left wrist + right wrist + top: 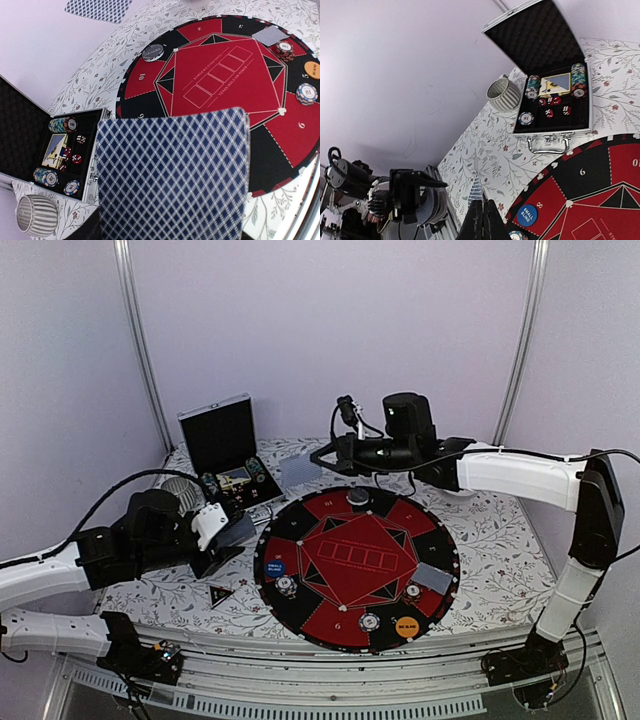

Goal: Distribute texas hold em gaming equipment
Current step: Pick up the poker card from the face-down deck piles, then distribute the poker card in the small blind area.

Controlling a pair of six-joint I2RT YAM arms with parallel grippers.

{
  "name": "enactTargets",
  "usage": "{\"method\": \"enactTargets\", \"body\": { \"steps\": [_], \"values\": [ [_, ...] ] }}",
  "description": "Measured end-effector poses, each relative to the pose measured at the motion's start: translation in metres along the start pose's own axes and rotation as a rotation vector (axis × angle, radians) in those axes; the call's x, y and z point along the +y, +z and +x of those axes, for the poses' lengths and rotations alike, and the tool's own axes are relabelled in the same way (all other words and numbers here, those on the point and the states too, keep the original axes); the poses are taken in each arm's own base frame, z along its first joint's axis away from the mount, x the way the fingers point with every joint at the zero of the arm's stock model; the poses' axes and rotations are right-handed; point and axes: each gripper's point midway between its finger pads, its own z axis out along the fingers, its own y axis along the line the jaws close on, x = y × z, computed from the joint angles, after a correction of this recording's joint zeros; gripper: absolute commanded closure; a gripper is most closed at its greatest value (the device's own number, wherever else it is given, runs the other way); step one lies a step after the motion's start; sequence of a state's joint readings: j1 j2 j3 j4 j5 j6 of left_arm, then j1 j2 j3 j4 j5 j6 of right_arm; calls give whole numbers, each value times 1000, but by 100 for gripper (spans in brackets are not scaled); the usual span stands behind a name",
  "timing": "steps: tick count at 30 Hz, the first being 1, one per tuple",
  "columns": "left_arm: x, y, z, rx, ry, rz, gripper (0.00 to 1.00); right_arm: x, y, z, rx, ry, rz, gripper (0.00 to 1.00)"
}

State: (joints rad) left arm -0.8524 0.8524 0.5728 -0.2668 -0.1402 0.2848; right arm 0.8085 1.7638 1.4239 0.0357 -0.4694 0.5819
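Left gripper (231,531) holds a deck of cards off the table, left of the mat (300,625). Patterned back faces the wrist camera. Long axis runs out from the gripper toward the mat. In the top view the deck tilts, far end higher. The fingers are hidden behind the deck, so their spread can't be read, but the deck is gripped.

Right gripper (482,211) has its fingers pressed together. A single card (300,471) sits at its tips, beside the open case (225,450). It is probably pinched by a corner, as the left wrist view shows it against the wall rather than on the cloth. Right wrist view gives only a thin striped sliver past the tips, so its long axis is unclear.

Another card (433,578) lies flat and back up on a red wedge at the mat's right rim, long axis slanting across the wedge.

- Chips (287,587) sit in small stacks on the mat's near half, with more stacked in the case.
- Blue button (276,566) is on the mat's left side.
- Orange button (406,627) is on the mat's near right side.
- Triangular marker (220,593) is on the cloth just left of the mat, apex toward the near edge.
- Striped cup (502,94) stands left of the case.
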Motion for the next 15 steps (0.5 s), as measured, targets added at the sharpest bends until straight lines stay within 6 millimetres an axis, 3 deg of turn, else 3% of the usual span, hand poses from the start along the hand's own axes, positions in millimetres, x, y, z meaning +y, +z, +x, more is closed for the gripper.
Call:
{"method": "enactTargets", "body": {
  "steps": [3, 6, 9, 12, 15],
  "values": [
    [1, -1, -1, -5, -1, -2, 46, -18, 1, -8, -71, 35, 34, 98],
    [1, -2, -2, -8, -2, -4, 46, -29, 19, 1, -86, 84, 22, 98],
    [1, -2, -2, -9, -2, -5, 46, -48, 53, 25, -57, 148, 17, 98],
    [2, -2, -2, -10, -3, -6, 46, -69, 93, 61, 0, 221, 24, 98],
    [2, -4, -3, -15, -4, -9, 46, -90, 121, 97, 53, 299, 41, 98]
  ]
}}
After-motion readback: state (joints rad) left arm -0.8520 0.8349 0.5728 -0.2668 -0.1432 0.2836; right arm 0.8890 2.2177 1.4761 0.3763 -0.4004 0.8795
